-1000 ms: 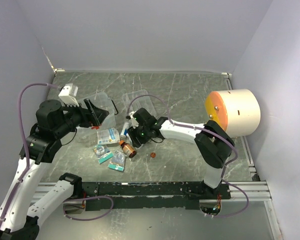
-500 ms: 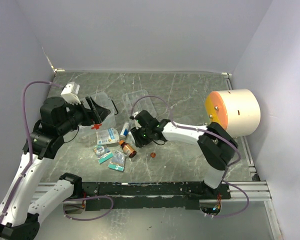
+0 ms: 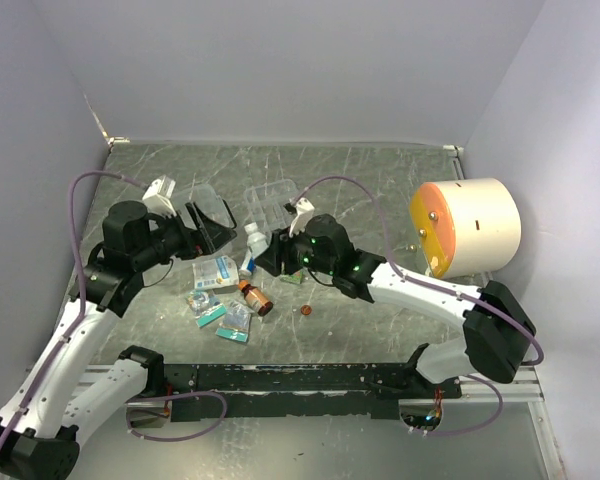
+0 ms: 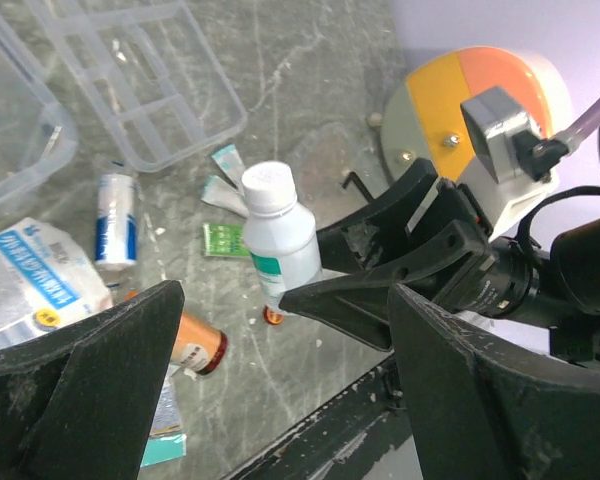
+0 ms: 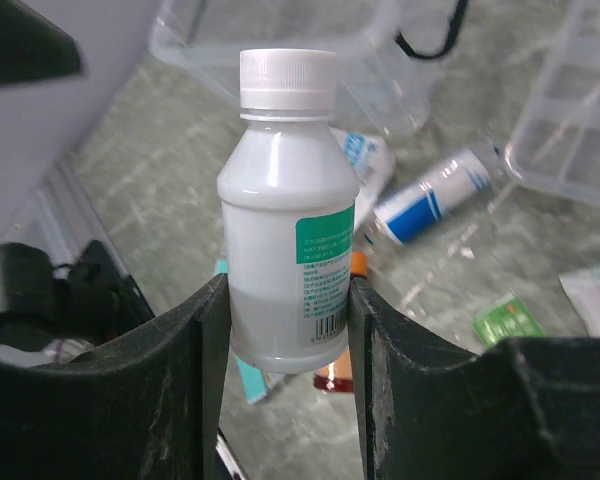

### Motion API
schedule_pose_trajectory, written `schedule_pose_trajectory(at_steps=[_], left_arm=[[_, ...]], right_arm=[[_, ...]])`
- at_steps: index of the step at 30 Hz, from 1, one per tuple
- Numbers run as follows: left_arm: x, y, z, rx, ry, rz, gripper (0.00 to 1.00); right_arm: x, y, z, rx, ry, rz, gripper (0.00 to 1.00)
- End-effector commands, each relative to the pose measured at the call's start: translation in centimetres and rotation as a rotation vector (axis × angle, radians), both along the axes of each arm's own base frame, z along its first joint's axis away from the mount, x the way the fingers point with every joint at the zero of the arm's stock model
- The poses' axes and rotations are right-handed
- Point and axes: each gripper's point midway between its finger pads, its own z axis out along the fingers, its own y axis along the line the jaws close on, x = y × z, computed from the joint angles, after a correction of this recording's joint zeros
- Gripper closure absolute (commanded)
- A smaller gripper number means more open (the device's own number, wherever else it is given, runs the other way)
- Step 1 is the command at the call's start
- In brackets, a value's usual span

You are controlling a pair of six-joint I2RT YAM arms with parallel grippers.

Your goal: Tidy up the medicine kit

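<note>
The medicine kit's clear box [image 3: 202, 203] with a black handle lies at the back left, and its clear divided tray [image 3: 276, 200] lies beside it. My right gripper [image 3: 264, 256] is shut on a white bottle [image 3: 252, 238] with a green label and holds it upright above the loose items. The right wrist view shows the bottle [image 5: 288, 200] pinched between both fingers, with the box [image 5: 310, 50] behind it. My left gripper [image 3: 206, 226] is open and empty near the box. In the left wrist view the bottle [image 4: 278, 235] sits in the right gripper [image 4: 380, 270].
A blue-white pouch [image 3: 217, 270], a blue-white tube [image 3: 248, 266], an amber bottle [image 3: 255, 297], teal packets [image 3: 208, 311], a green packet [image 3: 292, 277] and a small red cap [image 3: 305, 311] lie on the table. A big cream cylinder with an orange face [image 3: 468, 225] stands at the right.
My right gripper has taken the white bottle and lifted it upright off the table. My left gripper has shifted slightly right and forward, staying open.
</note>
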Motion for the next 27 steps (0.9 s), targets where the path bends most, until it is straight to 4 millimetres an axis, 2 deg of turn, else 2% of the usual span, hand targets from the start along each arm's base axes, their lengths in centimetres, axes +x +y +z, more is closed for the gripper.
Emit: schedule_pose_trajectory(at_steps=[1,5,10,16,19,27], left_arm=[[-0.5,-2.0,1.7,-0.114,-0.048,-0.099,0.05],[-0.1,-2.4,0.2,-0.146,-0.006,-0.088,0.07],[1.1,-2.7,-0.1,-0.163,-0.031,-0.077,0.08],[2.5,-3.2,-1.3,-0.169,0.010,-0.070,0.19],[3.1,-3.5,-2.1,-0.185,0.034,-0.063,0.25],[3.6,-3.5,-4.2,-0.164,0.086,-0.051,0.30]], right_arm=[[0.7,2.7,6.7,0.240,-0.097,0.029,0.71],[1.1,4.0,7.5,0.264,-0.113,0.059,0.71],[1.4,5.1,7.6,0.261,-0.104,0.090,0.71],[1.8,5.6,7.1,0.260,-0.098,0.088,0.71],[2.1,6.3,7.7,0.266,-0.109,0.101,0.71],[2.5,6.8,7.3,0.283,-0.111,0.097,0.71]])
